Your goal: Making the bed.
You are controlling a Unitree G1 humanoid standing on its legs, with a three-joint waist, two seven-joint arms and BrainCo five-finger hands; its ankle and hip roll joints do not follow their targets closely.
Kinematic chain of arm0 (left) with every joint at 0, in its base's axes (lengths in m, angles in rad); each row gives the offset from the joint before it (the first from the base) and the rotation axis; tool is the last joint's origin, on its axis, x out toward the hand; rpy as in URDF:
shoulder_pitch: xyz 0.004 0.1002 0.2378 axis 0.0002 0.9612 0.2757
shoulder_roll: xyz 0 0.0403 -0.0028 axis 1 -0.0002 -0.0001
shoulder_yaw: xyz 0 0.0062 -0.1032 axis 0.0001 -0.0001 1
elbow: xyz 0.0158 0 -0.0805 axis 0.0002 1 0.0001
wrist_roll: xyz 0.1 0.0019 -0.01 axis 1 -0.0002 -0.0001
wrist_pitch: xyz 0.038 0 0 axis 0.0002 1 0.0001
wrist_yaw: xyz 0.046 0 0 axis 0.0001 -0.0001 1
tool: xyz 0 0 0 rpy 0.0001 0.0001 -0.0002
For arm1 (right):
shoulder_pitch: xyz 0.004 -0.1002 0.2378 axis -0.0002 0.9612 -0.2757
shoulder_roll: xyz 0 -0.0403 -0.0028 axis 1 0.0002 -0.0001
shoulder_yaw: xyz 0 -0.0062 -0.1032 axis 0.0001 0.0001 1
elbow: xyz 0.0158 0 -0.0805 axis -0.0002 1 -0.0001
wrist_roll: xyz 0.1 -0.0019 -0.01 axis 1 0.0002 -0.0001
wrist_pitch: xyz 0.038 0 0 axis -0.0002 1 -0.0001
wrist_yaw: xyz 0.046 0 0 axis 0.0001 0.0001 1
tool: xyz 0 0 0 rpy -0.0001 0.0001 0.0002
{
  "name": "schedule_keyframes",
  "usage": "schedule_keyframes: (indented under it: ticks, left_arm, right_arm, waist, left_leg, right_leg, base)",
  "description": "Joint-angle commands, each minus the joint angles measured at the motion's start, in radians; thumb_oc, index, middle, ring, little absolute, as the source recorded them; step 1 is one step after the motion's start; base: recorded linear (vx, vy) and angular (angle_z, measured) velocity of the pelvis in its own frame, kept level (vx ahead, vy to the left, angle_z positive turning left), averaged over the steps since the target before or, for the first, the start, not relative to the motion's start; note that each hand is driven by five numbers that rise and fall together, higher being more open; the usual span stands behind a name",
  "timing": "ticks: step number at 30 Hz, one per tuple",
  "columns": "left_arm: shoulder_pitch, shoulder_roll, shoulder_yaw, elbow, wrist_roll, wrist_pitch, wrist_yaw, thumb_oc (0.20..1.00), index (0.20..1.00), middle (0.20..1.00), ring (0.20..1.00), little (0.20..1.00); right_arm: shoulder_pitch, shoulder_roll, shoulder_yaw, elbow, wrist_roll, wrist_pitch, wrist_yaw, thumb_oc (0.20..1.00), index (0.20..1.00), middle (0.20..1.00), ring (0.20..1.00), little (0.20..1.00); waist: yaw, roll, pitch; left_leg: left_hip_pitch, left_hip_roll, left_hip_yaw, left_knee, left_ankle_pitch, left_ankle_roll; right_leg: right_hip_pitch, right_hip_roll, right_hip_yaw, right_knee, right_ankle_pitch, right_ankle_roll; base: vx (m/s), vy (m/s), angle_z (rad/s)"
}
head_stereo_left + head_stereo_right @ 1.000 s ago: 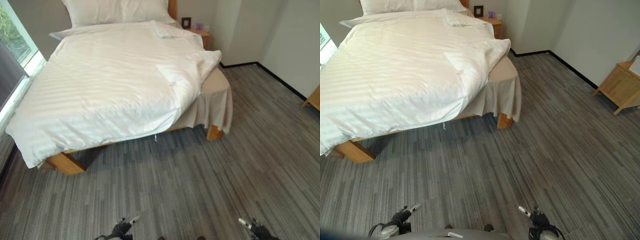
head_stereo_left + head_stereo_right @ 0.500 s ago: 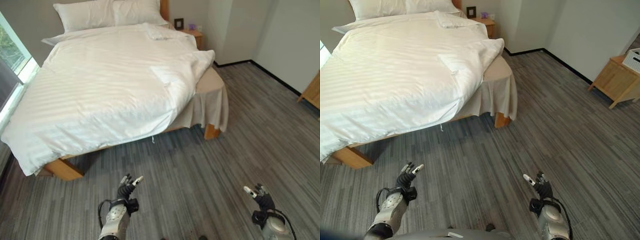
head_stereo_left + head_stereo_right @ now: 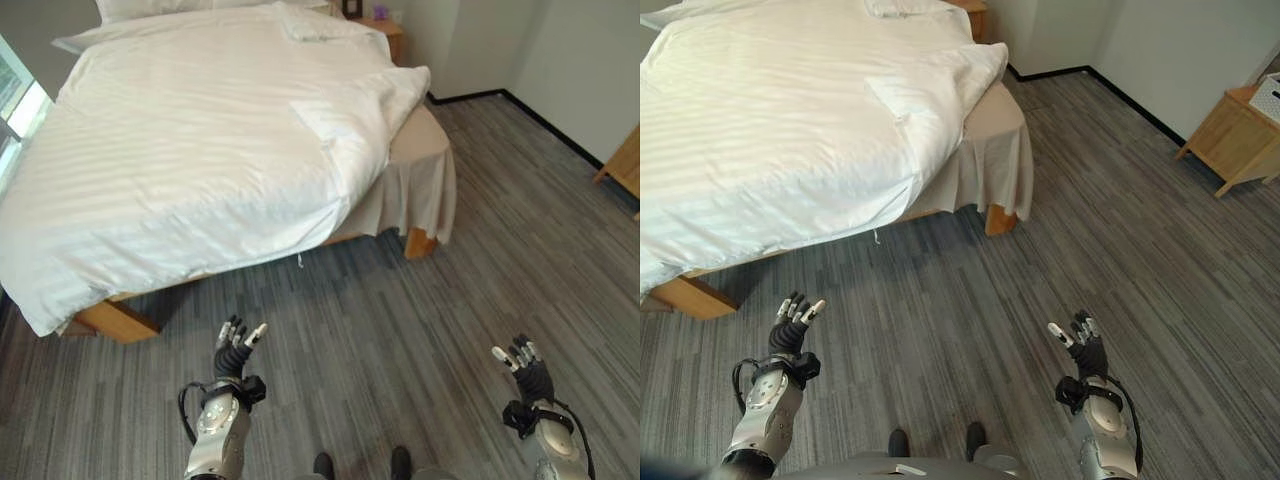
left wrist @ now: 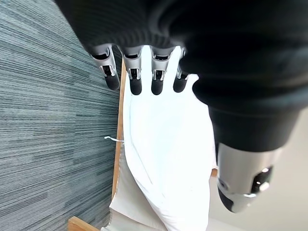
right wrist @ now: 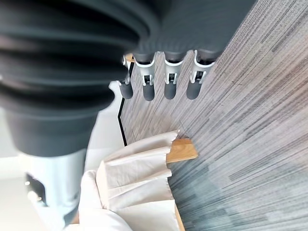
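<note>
A wooden bed with a white striped duvet (image 3: 190, 150) stands ahead on the left. The duvet lies askew: it hangs low over the near left corner, and at the right foot corner it is bunched, leaving the beige bed skirt (image 3: 420, 190) bare. A folded white cloth (image 3: 305, 22) lies near the head. My left hand (image 3: 233, 350) is raised over the carpet in front of the bed, open with fingers spread and nothing in it. My right hand (image 3: 527, 368) is up at the lower right, also open and empty. The left wrist view looks past straight fingers (image 4: 136, 79) at the duvet (image 4: 168, 144).
Grey striped carpet (image 3: 400, 300) runs between me and the bed. A wooden bedside table (image 3: 385, 25) stands by the head at the right. Another wooden cabinet (image 3: 1235, 145) stands by the right wall. A window (image 3: 15, 95) is at the left of the bed.
Both hands have risen from the bottom edge into view over the carpet. The camera has tipped down and moved nearer to the bed.
</note>
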Motion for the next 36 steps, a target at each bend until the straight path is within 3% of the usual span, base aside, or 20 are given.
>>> schedule_keyframes:
  ticks: [1, 6, 8, 10, 11, 12, 13, 14, 16, 18, 20, 21, 23, 24, 26, 29, 30, 31, 34, 36]
  left_arm:
    - [-0.069, 0.047, -0.009, -0.071, 0.014, -0.069, 0.003, 1.000, 1.000, 1.000, 1.000, 1.000]
    - [-0.105, 0.062, -0.014, -0.143, -0.008, -0.091, 0.011, 1.000, 1.000, 1.000, 1.000, 1.000]
    - [-0.113, 0.076, 0.000, -0.179, -0.018, -0.101, 0.020, 1.000, 1.000, 1.000, 1.000, 1.000]
    - [-0.117, 0.078, 0.003, -0.184, -0.021, -0.106, 0.026, 1.000, 1.000, 1.000, 1.000, 1.000]
    - [-0.117, 0.083, 0.013, -0.187, -0.012, -0.113, 0.038, 1.000, 1.000, 1.000, 1.000, 1.000]
    - [-0.117, 0.083, 0.012, -0.188, -0.012, -0.112, 0.038, 1.000, 1.000, 1.000, 1.000, 1.000]
    - [-0.115, 0.082, 0.025, -0.195, -0.016, -0.121, 0.044, 1.000, 1.000, 1.000, 1.000, 1.000]
    - [-0.114, 0.081, 0.025, -0.196, -0.017, -0.121, 0.044, 1.000, 1.000, 1.000, 1.000, 1.000]
    - [-0.124, 0.083, 0.040, -0.182, -0.037, -0.134, 0.057, 1.000, 1.000, 1.000, 1.000, 1.000]
    - [-0.137, 0.096, 0.041, -0.181, -0.038, -0.147, 0.065, 1.000, 1.000, 1.000, 1.000, 1.000]
    - [-0.132, 0.085, 0.044, -0.183, -0.050, -0.154, 0.064, 1.000, 1.000, 1.000, 1.000, 1.000]
    - [-0.132, 0.064, 0.053, -0.183, -0.093, -0.169, 0.064, 1.000, 1.000, 1.000, 1.000, 1.000]
    - [-0.132, 0.060, 0.053, -0.181, -0.098, -0.170, 0.059, 1.000, 1.000, 1.000, 1.000, 1.000]
    - [-0.128, 0.056, 0.055, -0.188, -0.094, -0.172, 0.060, 1.000, 1.000, 1.000, 1.000, 1.000]
    - [-0.109, 0.048, 0.077, -0.207, -0.132, -0.174, 0.048, 1.000, 1.000, 1.000, 1.000, 1.000]
    - [-0.103, 0.044, 0.098, -0.217, -0.161, -0.181, 0.042, 1.000, 1.000, 1.000, 1.000, 1.000]
    - [-0.093, 0.030, 0.111, -0.228, -0.183, -0.191, 0.044, 1.000, 1.000, 1.000, 1.000, 1.000]
    - [-0.099, 0.008, 0.123, -0.221, -0.210, -0.204, 0.056, 1.000, 1.000, 1.000, 1.000, 1.000]
    - [-0.125, -0.002, 0.131, -0.202, -0.262, -0.218, 0.054, 1.000, 1.000, 1.000, 1.000, 1.000]
    - [-0.148, 0.009, 0.136, -0.194, -0.256, -0.223, 0.056, 1.000, 1.000, 1.000, 1.000, 1.000]
  right_arm:
    - [-0.048, -0.031, -0.035, -0.115, -0.055, -0.070, -0.014, 1.000, 1.000, 1.000, 1.000, 1.000]
    - [-0.085, -0.046, -0.015, -0.162, -0.067, -0.082, -0.017, 1.000, 1.000, 1.000, 1.000, 1.000]
    - [-0.106, -0.048, 0.003, -0.186, -0.065, -0.085, -0.009, 1.000, 1.000, 1.000, 1.000, 1.000]
    - [-0.113, -0.048, 0.009, -0.190, -0.062, -0.086, -0.009, 1.000, 1.000, 1.000, 1.000, 1.000]
    - [-0.115, -0.042, 0.006, -0.198, -0.061, -0.088, -0.018, 1.000, 1.000, 1.000, 1.000, 1.000]
    - [-0.114, -0.041, 0.006, -0.199, -0.061, -0.087, -0.018, 1.000, 1.000, 1.000, 1.000, 1.000]
    - [-0.110, -0.035, 0.006, -0.205, -0.060, -0.086, -0.021, 1.000, 1.000, 1.000, 1.000, 1.000]
    - [-0.109, -0.035, 0.006, -0.205, -0.061, -0.085, -0.021, 1.000, 1.000, 1.000, 1.000, 1.000]
    - [-0.108, -0.038, 0.008, -0.207, -0.060, -0.088, -0.029, 1.000, 1.000, 1.000, 1.000, 1.000]
    - [-0.107, -0.045, 0.011, -0.215, -0.076, -0.088, -0.035, 1.000, 1.000, 1.000, 1.000, 1.000]
    - [-0.112, -0.061, 0.016, -0.211, -0.087, -0.086, -0.035, 1.000, 1.000, 1.000, 1.000, 1.000]
    - [-0.135, -0.083, 0.008, -0.213, -0.085, -0.097, -0.047, 1.000, 1.000, 1.000, 1.000, 1.000]
    - [-0.144, -0.089, 0.006, -0.208, -0.079, -0.104, -0.051, 1.000, 1.000, 1.000, 1.000, 1.000]
    - [-0.153, -0.096, 0.004, -0.204, -0.077, -0.110, -0.057, 1.000, 1.000, 1.000, 1.000, 1.000]
    - [-0.166, -0.123, -0.006, -0.210, -0.069, -0.120, -0.068, 1.000, 1.000, 1.000, 1.000, 1.000]
    - [-0.162, -0.134, -0.020, -0.224, -0.074, -0.124, -0.068, 1.000, 1.000, 1.000, 1.000, 1.000]
    - [-0.160, -0.151, -0.041, -0.237, -0.089, -0.128, -0.082, 1.000, 1.000, 1.000, 1.000, 1.000]
    - [-0.170, -0.166, -0.073, -0.251, -0.089, -0.130, -0.096, 1.000, 1.000, 1.000, 1.000, 1.000]
    - [-0.198, -0.180, -0.123, -0.283, -0.075, -0.140, -0.107, 1.000, 1.000, 1.000, 1.000, 1.000]
    - [-0.219, -0.199, -0.130, -0.306, -0.079, -0.141, -0.099, 1.000, 1.000, 1.000, 1.000, 1.000]
  waist:
    - [-0.004, -0.005, 0.012]
    - [-0.006, -0.003, 0.055]
    - [-0.013, 0.011, 0.094]
    - [-0.016, 0.022, 0.104]
    - [-0.018, 0.029, 0.108]
    - [-0.019, 0.030, 0.109]
    - [-0.024, 0.031, 0.104]
    - [-0.025, 0.033, 0.105]
    - [-0.045, 0.026, 0.113]
    - [-0.072, 0.012, 0.109]
    - [-0.076, 0.009, 0.093]
    - [-0.086, 0.028, 0.093]
    - [-0.087, 0.031, 0.094]
    - [-0.081, 0.038, 0.099]
    - [-0.057, 0.024, 0.113]
    - [-0.051, 0.018, 0.119]
    - [-0.027, 0.004, 0.131]
    - [-0.016, 0.002, 0.135]
    - [-0.005, -0.002, 0.127]
    - [0.007, -0.005, 0.122]
  left_leg:
    - [-0.023, -0.023, 0.048, 0.008, 0.005, 0.012]
    - [-0.064, -0.019, 0.071, 0.024, -0.001, 0.033]
    - [-0.081, -0.006, 0.083, 0.055, -0.015, 0.053]
    - [-0.085, 0.007, 0.084, 0.060, -0.012, 0.053]
    - [-0.069, 0.016, 0.090, 0.057, -0.019, 0.044]
    - [-0.067, 0.016, 0.088, 0.055, -0.019, 0.043]
    - [-0.038, 0.026, 0.094, 0.038, -0.024, 0.016]
    - [-0.034, 0.029, 0.093, 0.036, -0.024, 0.015]
    - [0.001, 0.042, 0.086, 0.025, -0.041, -0.026]
    - [0.037, 0.068, 0.076, 0.018, -0.062, -0.053]
    - [0.066, 0.109, 0.065, 0.032, -0.068, -0.072]
    - [0.051, 0.161, 0.039, 0.114, -0.046, -0.083]
    - [0.032, 0.177, 0.029, 0.164, -0.018, -0.086]
    - [0.005, 0.200, 0.018, 0.242, 0.024, -0.088]
    - [-0.116, 0.245, -0.004, 0.562, 0.132, -0.061]
    - [-0.156, 0.271, 0.004, 0.673, 0.147, -0.057]
    - [-0.220, 0.246, 0.001, 0.743, 0.142, -0.046]
    - [-0.287, 0.221, 0.032, 0.731, 0.115, -0.050]
    - [-0.340, 0.236, 0.168, 0.605, 0.130, -0.088]
    - [-0.374, 0.185, 0.230, 0.496, 0.149, -0.095]
  right_leg:
    - [-0.021, -0.062, -0.075, 0.037, 0.022, 0.060]
    - [-0.137, -0.062, -0.057, 0.201, -0.002, 0.074]
    - [-0.290, -0.067, -0.057, 0.478, 0.066, 0.139]
    - [-0.336, -0.061, -0.058, 0.539, 0.077, 0.146]
    - [-0.376, -0.106, -0.080, 0.525, 0.082, 0.135]
    - [-0.373, -0.107, -0.082, 0.524, 0.081, 0.136]
    - [-0.366, -0.173, -0.106, 0.382, 0.065, 0.121]
    - [-0.359, -0.171, -0.110, 0.376, 0.066, 0.121]
    - [-0.361, -0.212, -0.103, 0.173, 0.127, 0.127]
    - [-0.371, -0.203, -0.014, 0.115, 0.166, 0.152]
    - [-0.375, -0.163, -0.002, 0.164, 0.138, 0.128]
    - [-0.364, -0.119, -0.021, 0.212, 0.090, 0.094]
    - [-0.352, -0.107, -0.032, 0.214, 0.079, 0.076]
    - [-0.328, -0.083, -0.044, 0.217, 0.058, 0.053]
    - [-0.246, -0.036, -0.075, 0.197, 0.013, -0.023]
    - [-0.219, -0.016, -0.092, 0.190, -0.006, -0.050]
    - [-0.175, -0.004, -0.093, 0.176, -0.036, -0.067]
    - [-0.134, -0.008, -0.105, 0.161, -0.045, -0.062]
    - [-0.082, -0.012, -0.127, 0.125, -0.052, -0.051]
    - [-0.059, -0.007, -0.127, 0.106, -0.060, -0.043]
  base:
    - [-0.01, 0.021, -0.11]
    - [-0.07, 0.042, -0.21]
    - [-0.07, 0.077, -0.51]
    - [0.04, 0.021, -0.47]
    - [0.13, -0.034, -0.19]
    - [0.30, -0.142, -0.06]
    - [0.18, -0.109, 0.00]
    - [0.28, -0.199, -0.03]
    - [0.26, -0.215, -0.07]
    - [0.29, -0.281, 0.10]
    - [0.34, -0.428, 0.63]
    - [0.27, -0.398, 0.73]
    - [0.16, -0.297, 0.33]
    - [0.27, -0.548, 0.05]
    - [0.24, -0.553, 0.01]
    - [0.16, -0.331, 0.15]
    - [0.27, -0.328, 0.26]
    - [0.36, -0.398, 0.37]
    - [0.25, -0.153, 0.12]
    - [0.21, -0.065, 0.24]
